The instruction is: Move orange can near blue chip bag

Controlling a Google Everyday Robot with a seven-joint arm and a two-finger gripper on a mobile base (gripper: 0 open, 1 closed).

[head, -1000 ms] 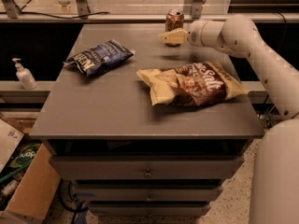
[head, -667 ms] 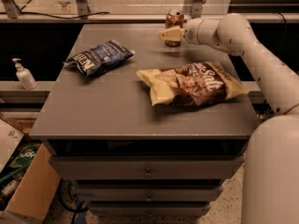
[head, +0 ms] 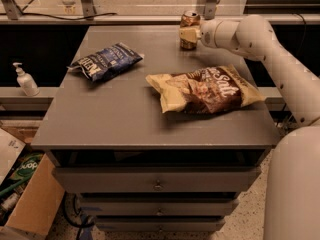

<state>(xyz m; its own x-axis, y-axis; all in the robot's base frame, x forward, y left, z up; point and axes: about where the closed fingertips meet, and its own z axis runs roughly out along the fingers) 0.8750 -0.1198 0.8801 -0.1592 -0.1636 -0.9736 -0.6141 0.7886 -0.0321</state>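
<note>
The orange can (head: 190, 20) stands upright at the far edge of the grey table (head: 120, 119), right of centre. My gripper (head: 190, 34) has reached in from the right and is at the can, crossing in front of its middle. The can's top and base show above and below it. The blue chip bag (head: 106, 60) lies flat at the far left of the table, well apart from the can.
A large brown-and-cream "Sea Salt" chip bag (head: 205, 90) lies on the right half of the table between the can and the front edge. A soap pump bottle (head: 26, 80) stands on a ledge to the left. A cardboard box (head: 30, 204) sits on the floor at the lower left.
My gripper has moved slightly right, still overlapping the can. The can has shifted slightly right; both bags have not moved.
</note>
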